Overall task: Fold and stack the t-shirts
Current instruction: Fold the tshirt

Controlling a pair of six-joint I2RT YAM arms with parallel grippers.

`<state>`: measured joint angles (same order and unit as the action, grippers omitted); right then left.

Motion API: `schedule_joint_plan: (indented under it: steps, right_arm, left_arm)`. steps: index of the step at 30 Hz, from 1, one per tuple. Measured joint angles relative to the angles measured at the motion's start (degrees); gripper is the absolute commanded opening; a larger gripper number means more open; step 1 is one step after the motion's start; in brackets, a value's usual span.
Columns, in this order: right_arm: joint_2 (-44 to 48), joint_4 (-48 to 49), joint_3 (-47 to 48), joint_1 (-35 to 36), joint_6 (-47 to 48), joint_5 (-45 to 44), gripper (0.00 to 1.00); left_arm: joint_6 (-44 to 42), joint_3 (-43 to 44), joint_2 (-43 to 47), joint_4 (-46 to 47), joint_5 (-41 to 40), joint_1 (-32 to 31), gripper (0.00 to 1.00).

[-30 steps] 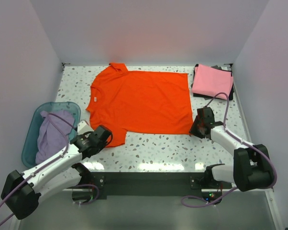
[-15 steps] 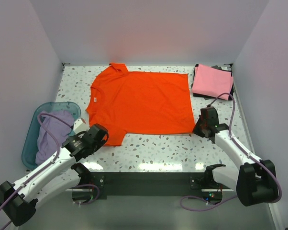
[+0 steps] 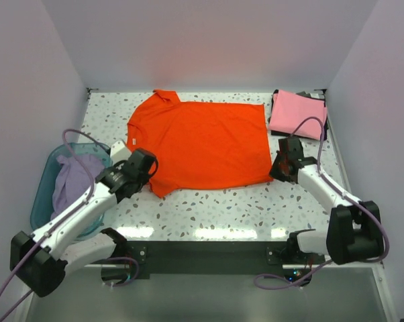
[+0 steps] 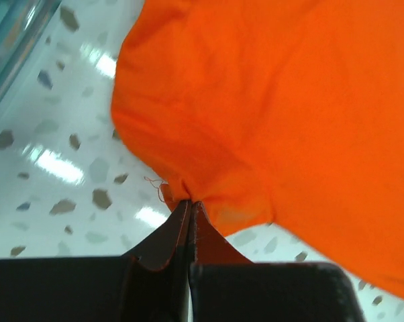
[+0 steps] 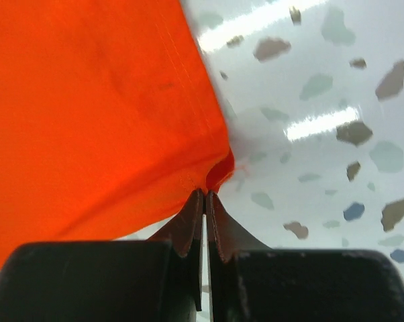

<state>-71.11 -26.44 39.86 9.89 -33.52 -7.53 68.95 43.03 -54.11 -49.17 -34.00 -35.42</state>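
- I am pinching my left gripper [image 4: 190, 203] fully closed on the orange shirt [image 3: 202, 144], its fingers pressed together with a bunched bit of the cloth's edge caught between the tips.
- From above, this pinch is sitting at the shirt's near corner on the collar end, by the sleeve; the cloth is spreading away ahead of the gripper and to its right.
- I am clamping my right gripper [image 5: 205, 194] the same way, fingers tight together, on the near corner of the shirt's hem; the cloth is puckering into a small fold right at the tips.
- The rest of the orange shirt is lying spread on the speckled worktop [image 3: 222, 208] between my two grippers and beyond them.
- The pink shirt [image 3: 297, 114] is lying folded past my right gripper, at the far corner, apart from the orange one.
- The lavender shirt [image 3: 74, 184] is lying crumpled in the teal basin [image 3: 39, 198], just outboard of my left gripper.
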Motion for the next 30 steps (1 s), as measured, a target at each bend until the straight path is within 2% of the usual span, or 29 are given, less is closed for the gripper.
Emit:
schedule_joint_plan:
  steps: [7, 13, 21, 30]
  right_arm:
    - [-13.7, 0.3, 15.5, -0.4, 1.6, 0.0, 0.00]
    - [-24.3, 0.7, 25.1, -2.8, 2.1, 1.4, 0.00]
    - [-33.3, 0.3, 32.8, -5.1, 1.8, 4.0, 0.00]
    - [-35.7, 0.3, 35.0, -6.0, 1.4, 4.7, 0.00]
  left_arm:
    - [-10.4, 12.1, -19.2, 12.4, 1.5, 8.9, 0.00]
    - [-15.8, 21.6, -31.3, 17.9, 4.5, 14.5, 0.00]
    - [-20.2, 28.7, -40.9, 22.8, 9.8, 20.7, 0.00]
    - [-22.6, 35.5, -49.0, 24.8, 15.1, 22.9, 0.00]
